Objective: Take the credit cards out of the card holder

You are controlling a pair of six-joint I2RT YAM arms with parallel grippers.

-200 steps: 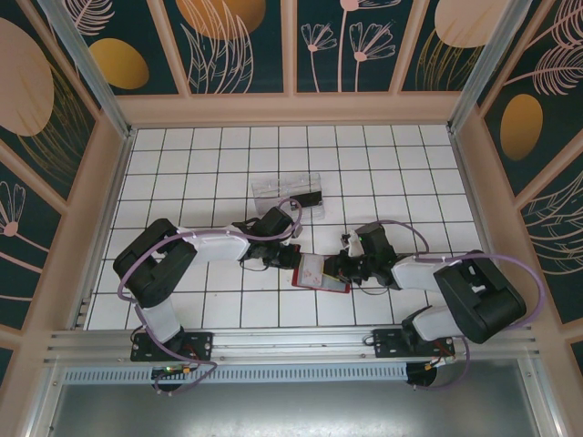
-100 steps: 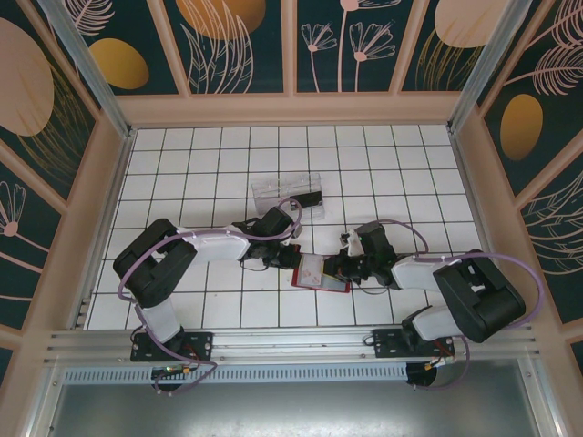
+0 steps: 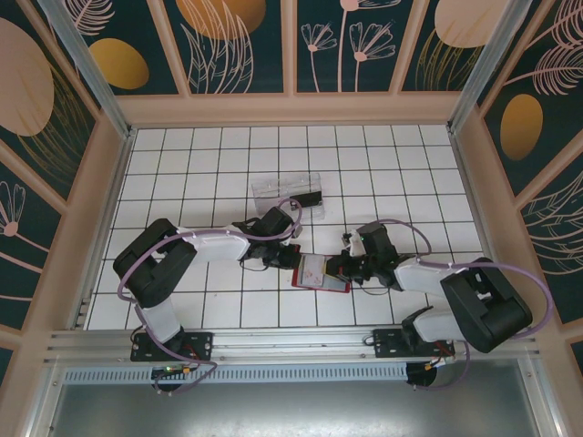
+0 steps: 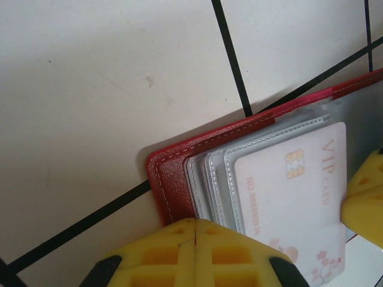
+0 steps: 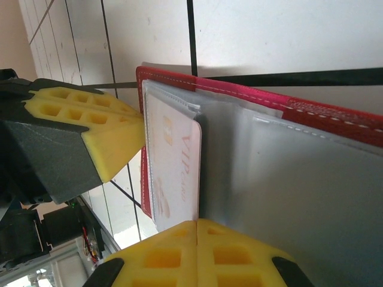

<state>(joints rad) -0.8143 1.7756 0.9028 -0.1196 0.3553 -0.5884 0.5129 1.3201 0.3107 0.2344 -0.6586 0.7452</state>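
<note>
Two shut pincers (image 3: 294, 259) (image 3: 335, 268), at card holder (image 3: 317, 273) edges

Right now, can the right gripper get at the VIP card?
Probably yes: the card holder lies open, the VIP card shows face up, and the right gripper, shut, is at its edge.

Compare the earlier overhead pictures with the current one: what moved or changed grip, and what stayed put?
The right gripper closed at the edge of the pale card in the card holder, and that arm's elbow dropped toward the near edge. The left gripper stayed shut on the holder; holder and clear tray did not move.
</note>
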